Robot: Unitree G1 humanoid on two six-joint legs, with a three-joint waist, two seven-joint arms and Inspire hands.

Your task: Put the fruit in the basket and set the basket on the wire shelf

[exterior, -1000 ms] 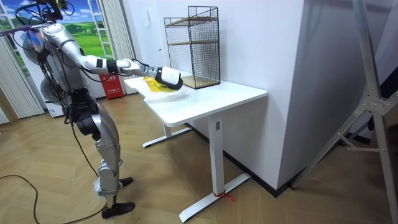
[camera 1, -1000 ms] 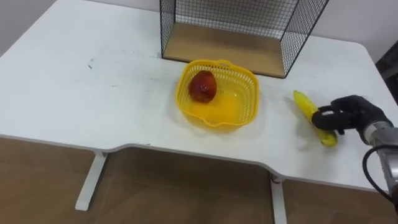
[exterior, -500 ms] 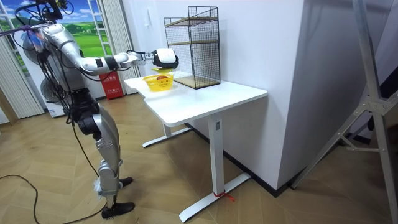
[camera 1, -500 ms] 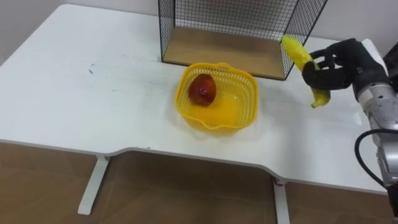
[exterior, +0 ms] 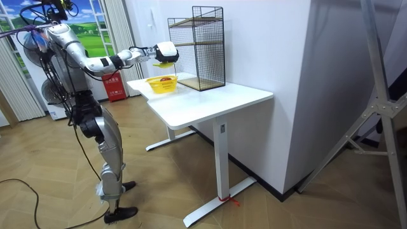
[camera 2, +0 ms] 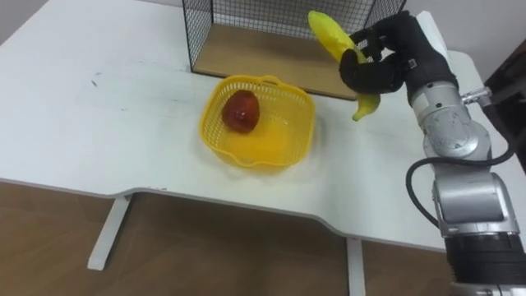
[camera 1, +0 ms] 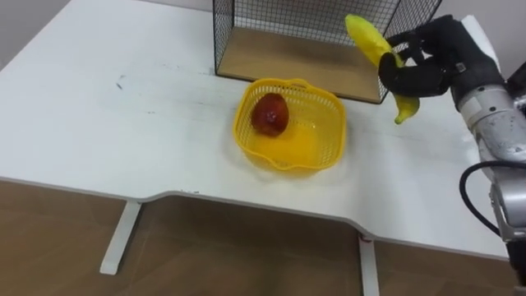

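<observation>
A yellow plastic basket (camera 1: 316, 105) sits on the white table (camera 1: 123, 123), just in front of the wire shelf (camera 1: 316, 41). A red apple (camera 1: 269, 113) lies in its left part. My right hand (camera 1: 427, 62) hangs in the air to the right of the basket, above the table, fingers curled round a yellow banana (camera 1: 368, 41). The banana tilts, one end up toward the shelf's mesh, the other end down below the hand. In the room view the right hand (exterior: 165, 52) is raised above the basket (exterior: 163, 83).
The wire shelf has a wooden floor board (camera 1: 288, 64) and black mesh walls. The table's front edge runs across the lower part of the view, with brown floor (camera 1: 246, 255) below. In the room view the robot stands at the table's long front side.
My right hand lifted the banana off the table at the right and carried it up and leftward, toward the basket and shelf. Basket and apple stayed put.
</observation>
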